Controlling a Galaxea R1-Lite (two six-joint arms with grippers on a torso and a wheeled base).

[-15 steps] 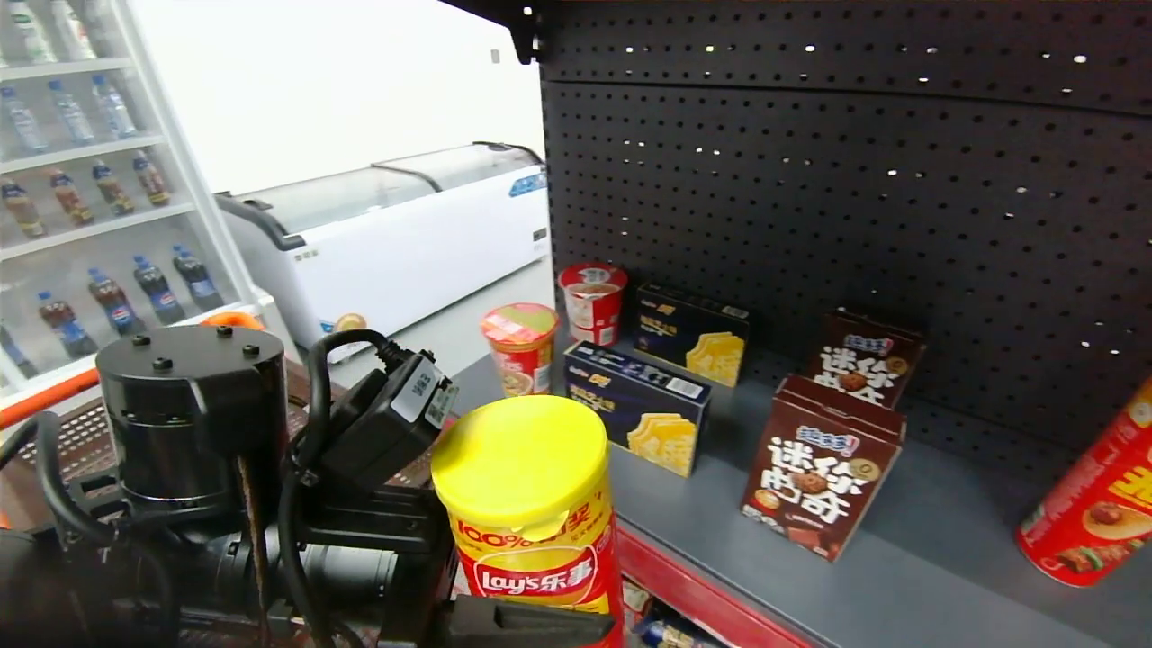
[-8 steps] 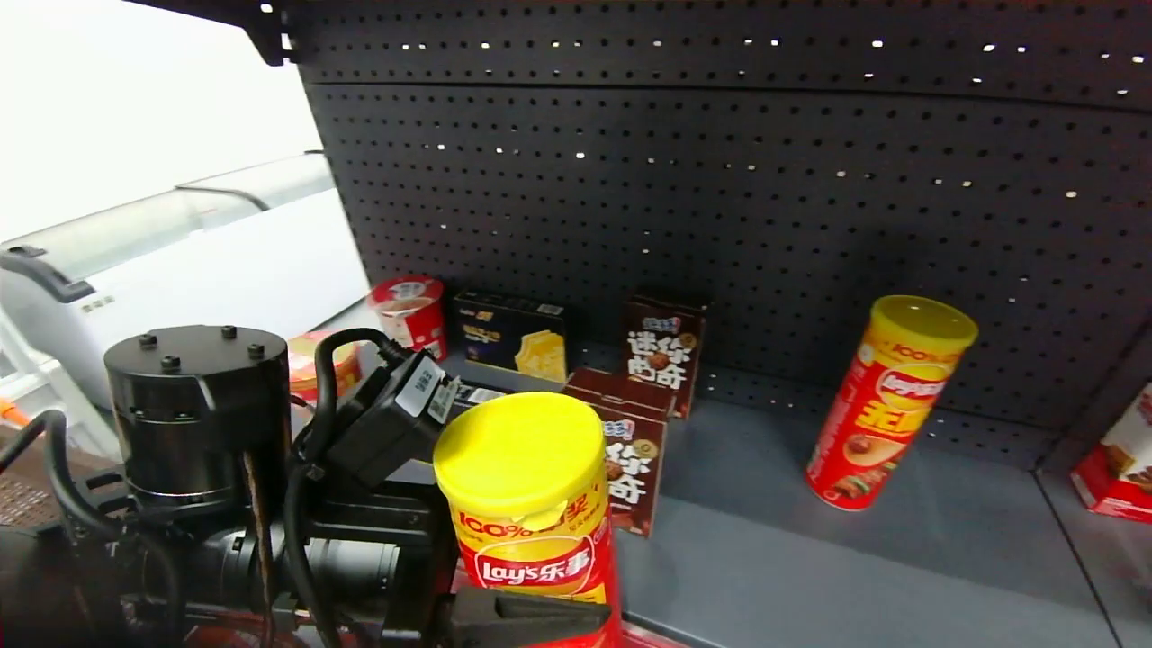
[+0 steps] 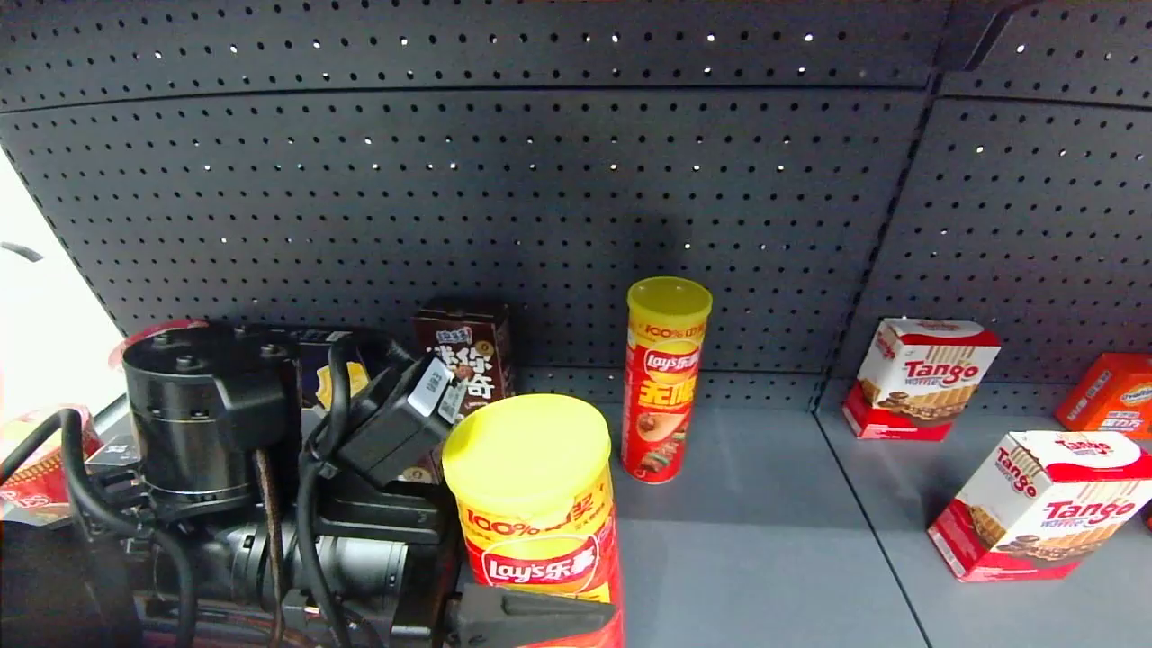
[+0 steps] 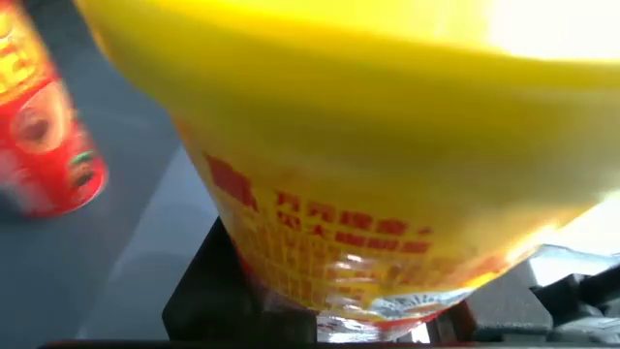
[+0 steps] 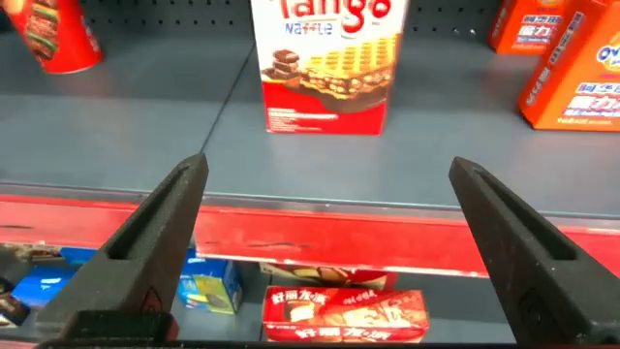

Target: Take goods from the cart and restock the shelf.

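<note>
1. Red cardboard chip tube with yellow plastic lid (image 3: 533, 504) is held upright by the left gripper (image 3: 544, 616), close in front of the grey metal shelf board (image 3: 747, 549). Can't tell if it is past the edge. The upright hold probably means it can be stood down as is.
2. Matching red chip tube (image 3: 666, 378), also yellow-lidded, stands upright at the back of the shelf near the black perforated back panel (image 3: 540, 180). The bare board around it is likely the slot for the held one, same goods together.
3. Left gripper is closed on the tube's middle, with one dark finger (image 3: 531, 621) across its front. Wrist view has the tube (image 4: 368, 194) right up close. Grip looks firm.
4. Right gripper (image 5: 329, 174) has jaws spread wide with nothing between them. It hangs before the shelf's red front edge (image 5: 320, 237), opposite a red-and-white wafer box (image 5: 327, 63). Looks parked, clear of the placing side.
5. Brown biscuit box (image 3: 468, 355) stands near the shelved tube on its left, not touching.
</note>
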